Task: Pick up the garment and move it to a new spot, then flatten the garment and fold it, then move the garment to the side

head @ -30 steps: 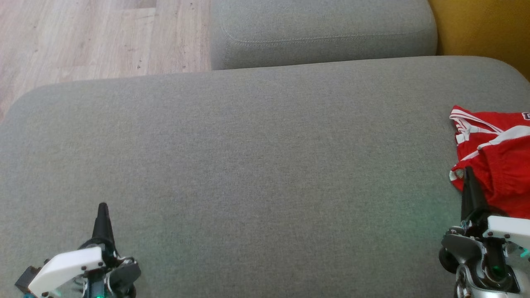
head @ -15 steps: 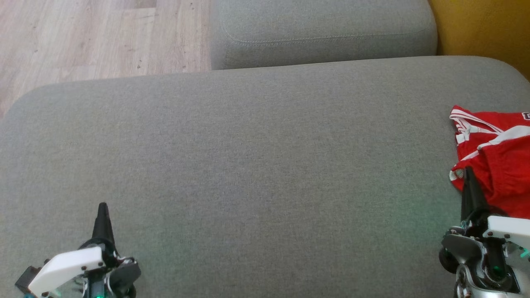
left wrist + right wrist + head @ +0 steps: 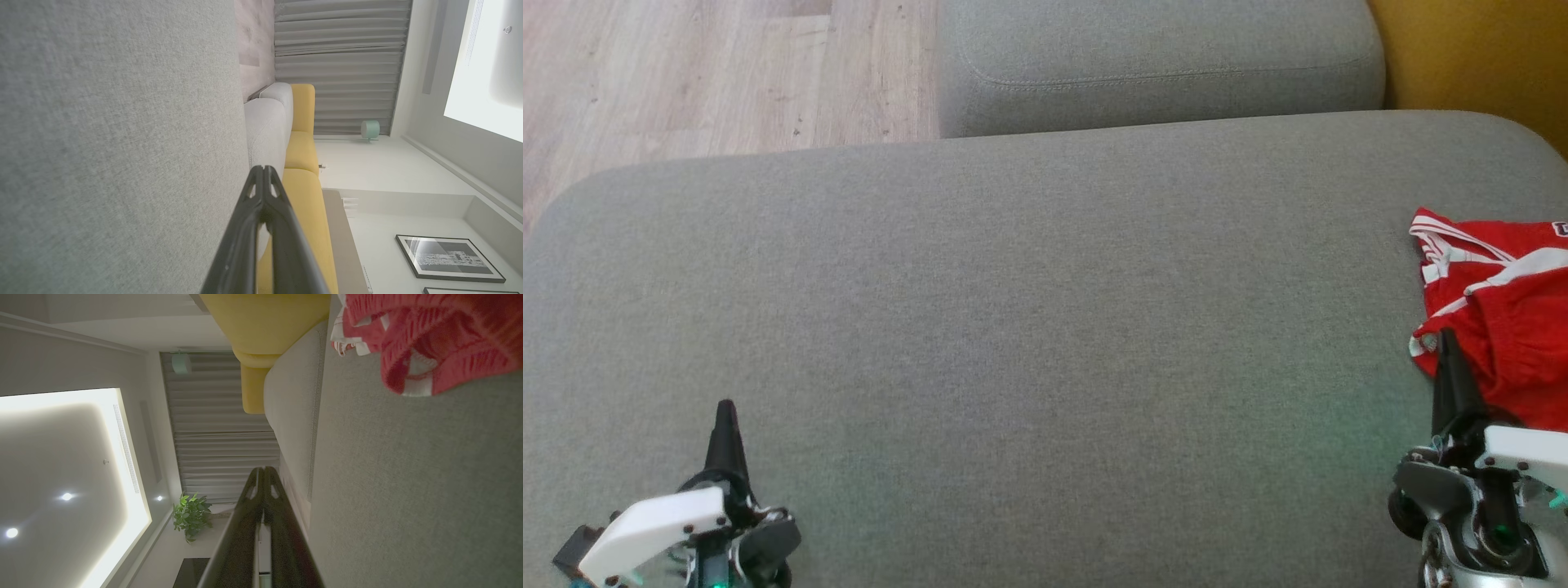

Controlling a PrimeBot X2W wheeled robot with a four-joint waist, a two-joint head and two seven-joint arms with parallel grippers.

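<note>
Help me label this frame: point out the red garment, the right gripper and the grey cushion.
red garment (image 3: 1519,339): head view, crumpled red fabric.
right gripper (image 3: 1446,336): head view, shut fingertips.
grey cushion (image 3: 1013,327): head view, bare middle.

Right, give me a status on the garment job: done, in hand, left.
Done: nothing that shows; the red garment lies bunched at the right edge of the grey cushion, not flat or folded. In hand: nothing; the left gripper and right gripper are both shut and empty, the right one's fingers clear of the garment. Left: pick up, move, flatten, fold, set aside.
</note>
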